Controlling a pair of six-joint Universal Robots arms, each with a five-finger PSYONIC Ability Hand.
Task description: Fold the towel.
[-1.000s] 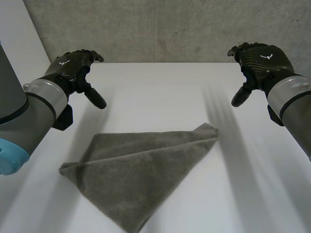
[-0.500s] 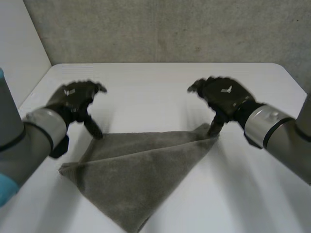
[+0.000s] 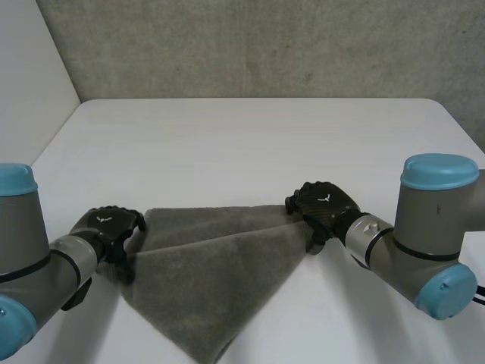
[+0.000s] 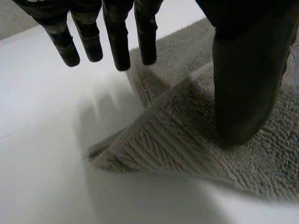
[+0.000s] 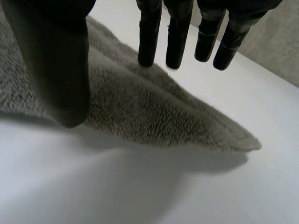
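Observation:
A grey towel (image 3: 212, 280) lies folded into a triangle on the white table (image 3: 250, 144), its point toward the near edge. My left hand (image 3: 110, 227) is down at the towel's left corner. In the left wrist view its thumb (image 4: 247, 70) rests on top of the towel (image 4: 187, 140), while the straight fingers (image 4: 117, 42) hang just past the cloth's edge, open. My right hand (image 3: 322, 208) is at the right corner. There its thumb (image 5: 56, 60) stands over the towel (image 5: 154, 112) and the straight fingers (image 5: 177, 32) reach over the far side, with the corner tip poking out beyond them.
A grey concrete wall (image 3: 265, 45) stands behind the table's far edge. My left arm (image 3: 23, 258) and right arm (image 3: 424, 235) lie low over the near left and near right of the table. Bare white tabletop stretches beyond the towel.
Both hands have dropped from high at the far sides down onto the towel's left and right corners. The towel has stayed where it lay.

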